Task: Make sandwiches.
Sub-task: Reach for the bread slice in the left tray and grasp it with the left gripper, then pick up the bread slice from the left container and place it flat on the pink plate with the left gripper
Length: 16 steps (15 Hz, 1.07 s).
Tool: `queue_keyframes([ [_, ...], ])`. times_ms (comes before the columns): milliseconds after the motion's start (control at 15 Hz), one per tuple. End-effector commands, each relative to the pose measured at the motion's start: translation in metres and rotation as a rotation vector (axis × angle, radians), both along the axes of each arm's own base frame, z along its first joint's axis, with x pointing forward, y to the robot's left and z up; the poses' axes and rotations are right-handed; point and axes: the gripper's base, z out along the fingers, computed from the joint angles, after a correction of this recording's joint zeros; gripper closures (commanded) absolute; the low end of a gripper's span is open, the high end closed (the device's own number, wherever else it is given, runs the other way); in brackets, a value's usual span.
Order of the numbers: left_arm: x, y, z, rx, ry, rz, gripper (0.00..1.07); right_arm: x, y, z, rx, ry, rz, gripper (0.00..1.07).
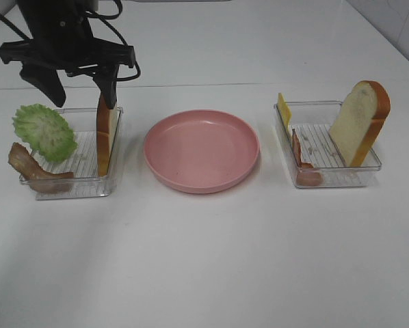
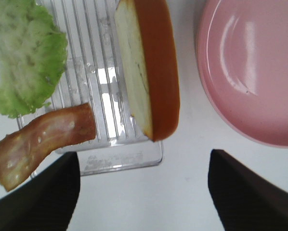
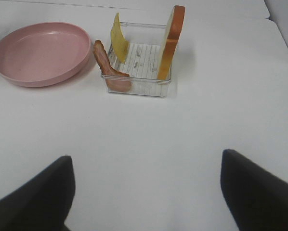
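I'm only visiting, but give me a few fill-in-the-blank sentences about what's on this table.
1. The round plate is ___ in colour.
2. The lettuce shares its tray with bacon and a slice of ___.
3. The cheese stands in the other tray, on the plate's ___ in the high view.
4. The left tool hangs above the lettuce tray with its jaws ___.
Missing words: pink; bread; right; open.

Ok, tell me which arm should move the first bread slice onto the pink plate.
Left, probably. The left claw, open, hangs just above the upright bread slice in the left tray, beside the pink plate. The right claw, also open, sits well back from the right tray over the table.
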Motion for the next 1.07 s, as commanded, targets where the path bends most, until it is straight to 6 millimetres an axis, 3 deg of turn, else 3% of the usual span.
queue_keyframes([
  [67,0.014,-0.006,-0.018,0.000,-0.025,0.003,0.36,-0.001,0.000,-0.001,-0.004,-0.016,-0.009,0.29],
  [400,0.031,-0.013,-0.054,-0.003,-0.033,0.000,0.36,-0.001,0.000,-0.001,-0.004,-0.016,-0.009,0.29],
  [600,0.031,-0.011,-0.056,0.016,-0.032,-0.006,0.68,-0.001,0.000,-0.001,-0.004,-0.016,-0.009,0.29],
  [667,0.031,-0.011,-0.056,0.016,-0.032,-0.006,0.68,-0.001,0.000,-0.001,-0.004,-0.016,-0.009,0.29],
  [733,0.032,-0.009,-0.056,0.038,-0.038,-0.012,0.92,-0.001,0.000,-0.001,-0.004,-0.016,-0.009,0.29],
  [800,0.031,-0.009,-0.056,0.040,-0.033,-0.012,1.03,-0.001,0.000,-0.001,-0.004,-0.016,-0.009,0.29],
  [1067,0.023,-0.006,-0.041,0.049,-0.007,-0.008,1.07,-0.001,0.000,-0.001,-0.004,-0.016,-0.009,0.29],
])
